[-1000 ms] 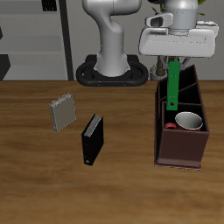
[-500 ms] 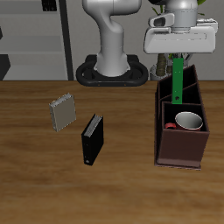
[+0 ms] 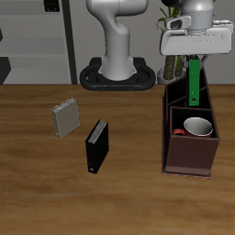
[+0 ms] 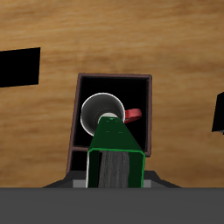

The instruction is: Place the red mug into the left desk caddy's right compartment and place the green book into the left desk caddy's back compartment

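Observation:
My gripper (image 3: 194, 59) is shut on the green book (image 3: 194, 81), which hangs upright over the tall, slanted back compartment (image 3: 186, 95) of the left desk caddy (image 3: 190, 156). In the wrist view the green book (image 4: 114, 157) with its grey striped page edge fills the space between my fingers. The red mug (image 3: 196, 128) stands in the front, right compartment, white inside showing; it also shows in the wrist view (image 4: 107, 112) with its handle out to one side. The low end cell nearest the table's front edge holds the mug.
A black book (image 3: 97, 146) stands near the table's middle and a grey book (image 3: 65, 118) stands beyond it. The robot's base (image 3: 117, 73) is at the back. A second dark object (image 4: 19, 66) shows on the wood in the wrist view.
My gripper has carried the green book sideways and slightly up, from over the caddy's left side to above its back compartment. The mug and other books have not moved.

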Motion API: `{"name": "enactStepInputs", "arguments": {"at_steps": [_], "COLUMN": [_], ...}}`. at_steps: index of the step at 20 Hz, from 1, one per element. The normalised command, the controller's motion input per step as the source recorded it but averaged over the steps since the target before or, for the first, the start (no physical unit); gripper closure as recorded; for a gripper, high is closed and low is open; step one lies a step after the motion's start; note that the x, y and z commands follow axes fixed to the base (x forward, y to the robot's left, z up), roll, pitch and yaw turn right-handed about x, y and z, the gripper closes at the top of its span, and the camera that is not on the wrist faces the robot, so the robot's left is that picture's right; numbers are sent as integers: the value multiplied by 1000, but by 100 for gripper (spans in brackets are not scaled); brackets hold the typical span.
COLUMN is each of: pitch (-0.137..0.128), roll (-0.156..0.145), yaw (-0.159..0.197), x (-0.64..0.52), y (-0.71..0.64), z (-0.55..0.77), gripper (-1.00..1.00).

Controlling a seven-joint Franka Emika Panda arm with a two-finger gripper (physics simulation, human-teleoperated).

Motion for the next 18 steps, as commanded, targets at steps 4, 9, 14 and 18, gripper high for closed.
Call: {"name": "enactStepInputs", "arguments": {"at_steps": [4, 9, 14, 18], "pitch": [-16, -27, -21, -10], "roll": [9, 40, 17, -2], "yaw": [-19, 17, -53, -14], "x": [-269, -277, -236, -103], "y": [290, 234, 43, 32], "z": [6, 14, -42, -75], "gripper": [100, 100, 100, 100]}}
